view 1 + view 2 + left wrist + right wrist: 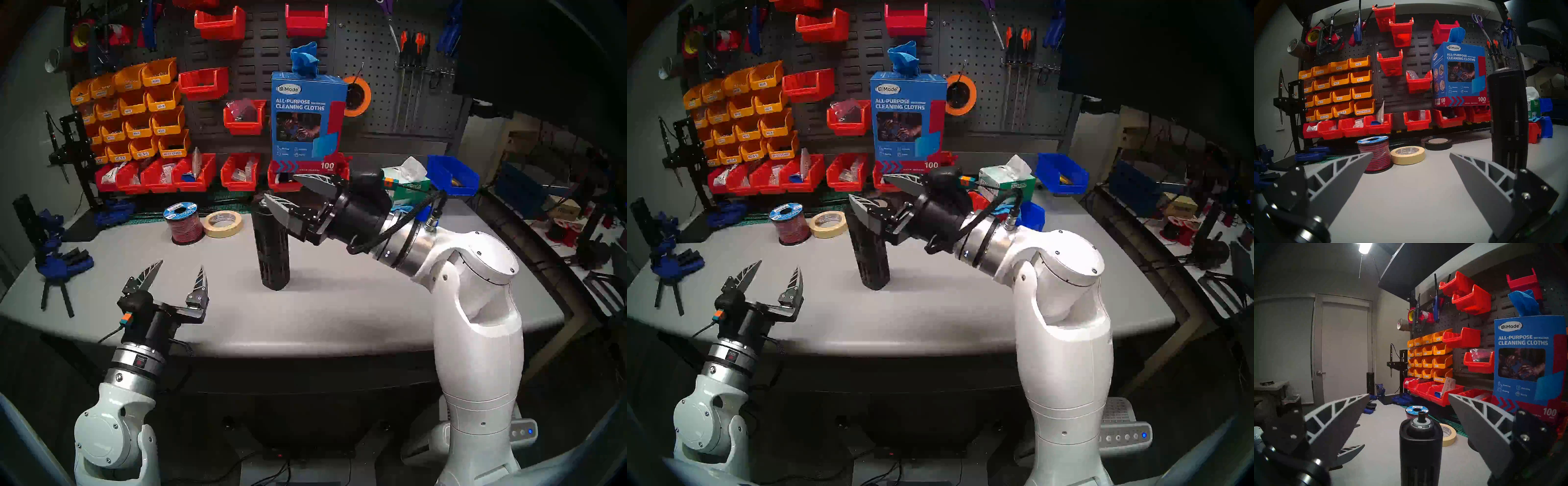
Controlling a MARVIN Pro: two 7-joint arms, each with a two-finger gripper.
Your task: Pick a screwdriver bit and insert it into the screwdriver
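We see a grey table (339, 319) fronting a dark pegboard (373, 61) hung with red and yellow bins. At twelve o'clock above the table is a blue box (307, 118) that reads "UniMade ALL-PURPOSE MICROFIBER CLEANING CLOTHS" and "100 PACK", with small words "Washing", "Polishing", "Dusting" and "Wiping" low on its front. The yellow bins (1339, 88) carry white labels; we can read "M3X6", "M3X8", "M3-4", "M4-6", "M3-6", "M3-8", "M3-12", "M2.5-5", "M2.5-6" and "M4-0.7 X 6 HEX".

The screwdriver (271, 244) stands upright near the table's middle, a black slotted cylinder with a silver-ringed socket on top. In the right wrist view a short dark stub rises from that socket; we cannot tell if it is the bit.

The right gripper (281, 193) reaches in from three o'clock, level with the screwdriver's top, its fingers spread wide and empty, one on either side of the top without touching it. The left gripper (181, 271) sits at seven o'clock, near the table's front edge, likewise spread wide and empty.

At ten o'clock from the screwdriver lie a wire spool (183, 220) and a masking tape roll (223, 223). At two o'clock, a green tissue box (1007, 185) reads "KIMTECH".
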